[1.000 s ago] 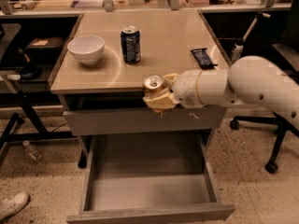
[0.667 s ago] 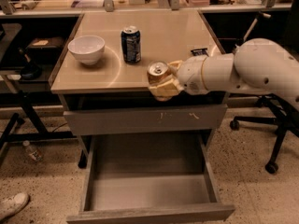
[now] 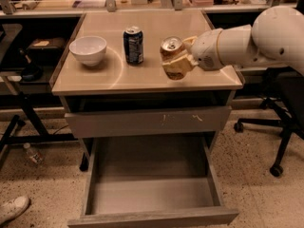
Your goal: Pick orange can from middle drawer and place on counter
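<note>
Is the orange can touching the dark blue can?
Apart. The camera view shows bare counter between the dark blue can and the orange can, which the pincer grips over the counter's right half.

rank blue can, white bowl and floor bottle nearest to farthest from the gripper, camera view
The gripper, holding the orange can, is over the counter, right side.
1. Blue can, just left of it.
2. White bowl, left side of the counter.
3. Bottle, on the floor, far left.
</note>
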Available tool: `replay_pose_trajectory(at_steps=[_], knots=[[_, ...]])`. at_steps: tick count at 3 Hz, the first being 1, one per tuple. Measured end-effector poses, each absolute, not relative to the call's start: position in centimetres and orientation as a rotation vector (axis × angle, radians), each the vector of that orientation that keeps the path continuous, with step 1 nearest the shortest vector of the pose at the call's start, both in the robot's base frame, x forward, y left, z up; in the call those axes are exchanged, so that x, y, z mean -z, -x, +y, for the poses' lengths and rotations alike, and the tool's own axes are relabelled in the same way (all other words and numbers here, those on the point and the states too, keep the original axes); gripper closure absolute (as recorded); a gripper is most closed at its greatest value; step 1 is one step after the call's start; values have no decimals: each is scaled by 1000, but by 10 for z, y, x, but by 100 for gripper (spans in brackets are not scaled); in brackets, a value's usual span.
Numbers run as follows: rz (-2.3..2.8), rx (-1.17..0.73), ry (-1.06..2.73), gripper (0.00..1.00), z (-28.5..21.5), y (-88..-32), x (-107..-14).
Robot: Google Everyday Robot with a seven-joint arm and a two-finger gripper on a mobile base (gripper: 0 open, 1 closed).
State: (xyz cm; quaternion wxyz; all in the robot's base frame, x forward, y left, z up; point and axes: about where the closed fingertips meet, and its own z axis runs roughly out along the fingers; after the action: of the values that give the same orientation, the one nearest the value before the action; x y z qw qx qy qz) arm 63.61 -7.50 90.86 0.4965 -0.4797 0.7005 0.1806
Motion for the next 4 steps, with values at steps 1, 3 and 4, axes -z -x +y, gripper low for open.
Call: replay_pose_trajectory(at_steps=[1, 3, 4], knots=[[1676, -471, 1161, 100, -76, -664, -912], [1664, -664, 1123, 100, -69, -717, -889], [1677, -754, 1108, 100, -66, -734, -878]])
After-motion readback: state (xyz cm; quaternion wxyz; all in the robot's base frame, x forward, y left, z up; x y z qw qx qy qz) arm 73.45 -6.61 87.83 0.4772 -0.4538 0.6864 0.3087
